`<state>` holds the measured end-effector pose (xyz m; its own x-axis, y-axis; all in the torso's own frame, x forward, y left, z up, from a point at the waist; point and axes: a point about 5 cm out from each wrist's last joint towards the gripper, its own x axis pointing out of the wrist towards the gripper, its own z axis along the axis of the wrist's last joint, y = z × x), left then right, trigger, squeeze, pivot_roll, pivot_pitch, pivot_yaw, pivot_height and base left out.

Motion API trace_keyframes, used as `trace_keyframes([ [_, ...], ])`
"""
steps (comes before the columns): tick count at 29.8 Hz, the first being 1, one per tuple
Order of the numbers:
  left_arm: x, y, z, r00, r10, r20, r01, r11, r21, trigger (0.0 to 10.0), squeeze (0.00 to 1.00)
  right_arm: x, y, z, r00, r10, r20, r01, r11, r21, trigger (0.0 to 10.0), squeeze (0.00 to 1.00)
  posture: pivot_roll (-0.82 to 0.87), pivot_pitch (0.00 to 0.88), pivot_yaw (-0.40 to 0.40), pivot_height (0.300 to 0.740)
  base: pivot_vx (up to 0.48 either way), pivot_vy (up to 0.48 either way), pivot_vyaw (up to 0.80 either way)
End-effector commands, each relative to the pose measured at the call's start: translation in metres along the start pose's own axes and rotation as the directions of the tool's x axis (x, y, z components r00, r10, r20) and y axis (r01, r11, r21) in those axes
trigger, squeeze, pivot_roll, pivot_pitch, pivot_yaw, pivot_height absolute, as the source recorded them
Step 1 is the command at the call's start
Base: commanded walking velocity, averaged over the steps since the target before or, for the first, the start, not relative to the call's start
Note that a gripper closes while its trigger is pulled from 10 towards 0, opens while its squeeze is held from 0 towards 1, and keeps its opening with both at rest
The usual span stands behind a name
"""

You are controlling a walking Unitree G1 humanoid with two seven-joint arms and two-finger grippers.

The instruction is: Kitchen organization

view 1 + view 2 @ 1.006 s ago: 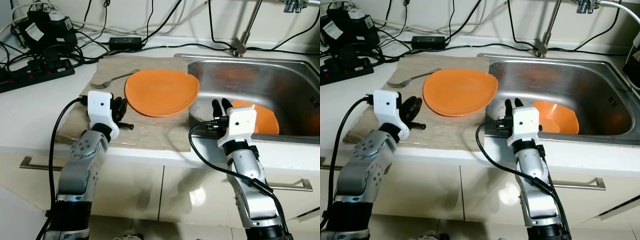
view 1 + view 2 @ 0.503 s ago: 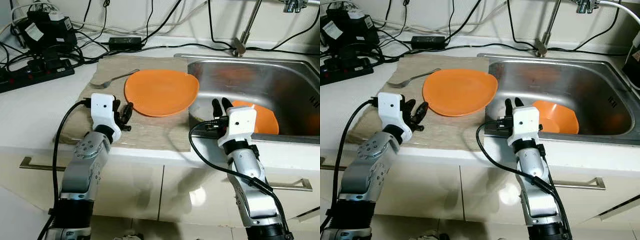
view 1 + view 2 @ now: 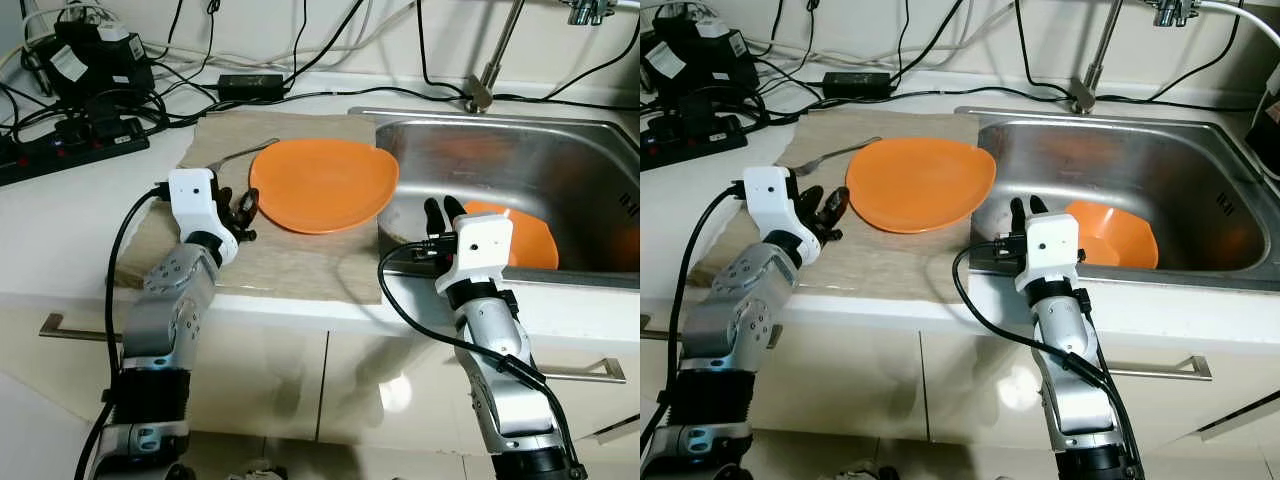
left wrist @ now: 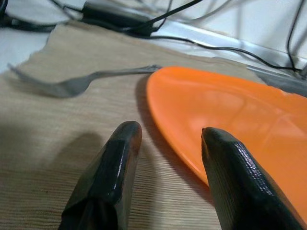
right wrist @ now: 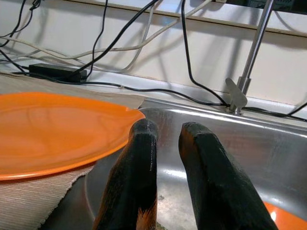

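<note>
Approaching: left gripper (image 3: 243, 212) sits low over the mat (image 3: 300, 255), just beside the near-left rim of the orange plate (image 3: 322, 183); in the left wrist view its fingers (image 4: 108, 177) are spread apart and empty, with the plate's edge lying between them and a little ahead.
Orange plate: lies flat on the mat, left of the sink (image 3: 520, 160), its right edge close to the sink's rim.
Handling, plate: judged light and stiff, with a smooth glossy face that is likely slippery; probably plastic, so not very fragile, though that cannot be told for sure.
Hold point, plate: the thin raised rim on the near-left side, one finger slid under the lip and one on top; a pinch on the flat middle is not possible.
Risk: the rim sits close to the mat, so the lower finger may push the plate away rather than get beneath it.
Fork (image 3: 228, 156): on the mat at the far left of the plate, handle tip almost touching the plate's far rim; thin, rigid, low-lying.
Second orange dish (image 3: 520, 235): inside the sink, at the near side, partly behind the right wrist.
Right gripper (image 3: 442, 212): held at the near-left corner of the sink, fingers (image 5: 136, 177) parted by a narrow gap, holding nothing.
Counter (image 3: 80, 215): power strip (image 3: 70, 145) and cables at the far left, well apart from the plate.
Step in hand, judged: taking hold of the plate on the mat.
</note>
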<state>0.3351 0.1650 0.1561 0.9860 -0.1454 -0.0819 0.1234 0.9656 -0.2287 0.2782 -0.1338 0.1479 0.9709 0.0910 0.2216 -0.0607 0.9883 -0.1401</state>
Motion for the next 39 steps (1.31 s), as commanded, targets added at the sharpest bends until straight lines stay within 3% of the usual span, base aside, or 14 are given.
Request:
trace_keyframes([
  [1,0.004,0.002,0.002,1.0,0.02,-0.005,-0.02,0.999,-0.042,10.0,0.0,0.001,0.001,0.001,1.0,0.009,0.008,-0.009,1.0,-0.004,10.0,0.0,-0.02,0.0,-0.006,0.74,0.0,0.0,0.0],
  [3,0.005,0.004,0.003,1.0,0.028,-0.006,-0.029,0.998,-0.056,10.0,0.0,0.001,0.001,0.001,1.0,0.011,0.008,-0.011,1.0,-0.004,10.0,0.0,-0.02,0.0,-0.006,0.74,0.0,0.0,0.0],
  [4,0.011,0.01,0.003,0.998,0.05,-0.024,-0.052,0.991,-0.12,10.0,0.0,0.0,0.001,0.001,1.0,0.013,0.007,-0.013,1.0,-0.004,10.0,0.0,-0.02,0.0,-0.007,0.74,0.0,0.0,0.0],
  [7,0.018,0.015,0.002,0.997,0.064,-0.043,-0.071,0.982,-0.176,10.0,0.0,0.0,0.0,0.001,1.0,0.015,0.006,-0.015,1.0,-0.006,10.0,0.0,-0.03,0.0,-0.012,0.74,0.0,0.0,0.0],
  [10,0.021,0.017,0.002,0.997,0.069,-0.047,-0.077,0.979,-0.191,10.0,0.0,0.0,0.0,0.001,1.0,0.016,0.006,-0.016,1.0,-0.006,10.0,0.0,-0.03,0.0,-0.013,0.74,0.0,0.0,0.0],
  [16,0.031,0.034,0.005,0.991,0.119,-0.068,-0.134,0.942,-0.307,10.0,0.0,-0.002,-0.003,0.001,1.0,0.02,0.0,-0.02,1.0,-0.017,10.0,0.0,-0.04,0.0,-0.024,0.74,0.0,0.0,0.0],
  [26,0.045,0.031,0.018,0.995,0.085,-0.043,-0.094,0.929,-0.359,10.0,0.0,-0.002,-0.004,0.0,1.0,0.021,-0.004,-0.022,0.999,-0.025,10.0,0.0,-0.05,0.0,-0.025,0.74,0.0,0.0,0.0],
  [29,0.047,0.027,0.025,0.998,0.064,-0.015,-0.066,0.941,-0.333,10.0,0.0,-0.003,-0.004,0.0,1.0,0.021,-0.005,-0.021,0.999,-0.025,10.0,0.0,-0.05,0.0,-0.021,0.74,0.0,0.0,0.0],
  [33,0.048,0.02,0.032,0.999,0.033,0.03,-0.025,0.974,-0.227,10.0,0.0,-0.004,-0.004,-0.002,1.0,0.021,-0.01,-0.021,0.999,-0.026,10.0,0.0,-0.05,0.0,-0.018,0.74,0.0,0.0,0.0],
  [37,0.045,0.012,0.035,0.998,0.024,0.063,-0.02,0.998,-0.067,10.0,0.0,-0.005,-0.004,-0.004,1.0,0.019,-0.015,-0.019,0.999,-0.029,10.0,0.0,-0.05,0.0,-0.014,0.74,0.0,0.0,0.0],
  [39,0.044,0.008,0.033,0.998,0.012,0.064,-0.009,0.999,-0.052,10.0,0.0,-0.005,-0.004,-0.005,1.0,0.019,-0.018,-0.02,0.999,-0.028,10.0,0.0,-0.05,0.0,-0.013,0.74,0.0,0.0,0.0],
])
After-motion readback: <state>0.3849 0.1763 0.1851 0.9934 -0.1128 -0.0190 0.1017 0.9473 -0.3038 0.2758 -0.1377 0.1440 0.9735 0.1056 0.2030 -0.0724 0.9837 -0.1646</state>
